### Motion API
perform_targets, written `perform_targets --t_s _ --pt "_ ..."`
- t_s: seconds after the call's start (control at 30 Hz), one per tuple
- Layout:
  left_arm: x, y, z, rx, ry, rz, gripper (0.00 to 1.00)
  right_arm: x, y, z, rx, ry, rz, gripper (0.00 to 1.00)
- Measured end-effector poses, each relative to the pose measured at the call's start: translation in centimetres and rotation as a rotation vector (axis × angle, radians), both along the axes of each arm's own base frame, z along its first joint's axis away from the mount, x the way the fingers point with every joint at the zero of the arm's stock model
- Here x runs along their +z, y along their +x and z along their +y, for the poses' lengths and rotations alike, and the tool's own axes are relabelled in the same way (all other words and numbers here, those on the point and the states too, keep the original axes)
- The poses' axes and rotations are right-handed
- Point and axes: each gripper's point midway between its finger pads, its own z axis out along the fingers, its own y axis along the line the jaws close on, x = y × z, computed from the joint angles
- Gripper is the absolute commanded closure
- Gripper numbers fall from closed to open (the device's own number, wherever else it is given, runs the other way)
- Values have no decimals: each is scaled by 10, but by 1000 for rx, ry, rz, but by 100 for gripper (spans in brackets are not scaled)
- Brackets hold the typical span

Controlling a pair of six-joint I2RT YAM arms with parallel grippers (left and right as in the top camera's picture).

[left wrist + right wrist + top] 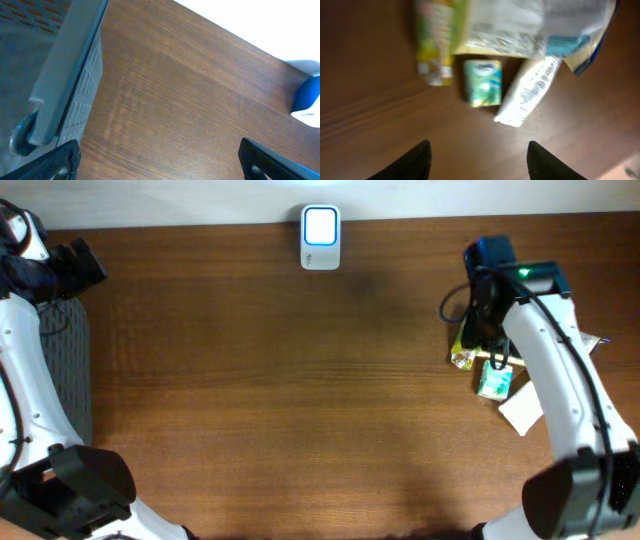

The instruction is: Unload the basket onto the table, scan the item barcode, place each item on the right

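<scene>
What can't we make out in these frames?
- Overhead: right arm covers much of the item pile; item count unclear.
- Right wrist: blurred; green box print and white packet barcode unreadable; bag cut off by top edge.
- Left wrist: scanner cut off by right edge; basket cut off by left edge, contents unseen.

From overhead we see the whole table point(260, 400); wrist cameras look closely at either end, the right sharing the green carton point(482, 82).
</scene>
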Motion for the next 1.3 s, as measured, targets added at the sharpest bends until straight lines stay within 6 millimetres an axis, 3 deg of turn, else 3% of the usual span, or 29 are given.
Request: perform_targets --t_s 0.03,0.13,0.17,0.27,0.37,0.6,0.7,0.8,0.87,0.97,1.13,1.23,1.3 --pt "0 0 0 0 0 0 1 18 2 9 33 24 -46 1" --pt "0 0 0 0 0 0 1 94 -15 33 126 87 -225 1" --pt "0 0 0 0 0 0 1 135 -34 38 156 115 -340 1" --pt "0 0 0 0 0 0 1 180 -63 35 174 147 -496 1" --pt "0 0 0 0 0 0 1 204 -95 30 182 162 -589 1" --pt "0 0 0 0 0 0 1 226 -135 23 189 173 -691 1" --pt "0 0 0 0 0 0 1 252 -162 13 176 164 -842 1" --pt "0 0 0 1 0 0 1 270 -169 6 177 137 -1014 1" --pt "0 0 0 0 0 0 1 273 -164 5 195 110 -1113 1" --pt "0 0 0 0 0 0 1 254 -150 7 236 73 -1231 1" --pt "0 0 0 1 0 0 1 191 -119 15 288 61 -1317 1" --pt "0 0 0 1 0 0 1 136 -100 25 343 92 -1341 1" --pt "0 0 0 1 0 0 1 115 -94 31 377 111 -1378 1"
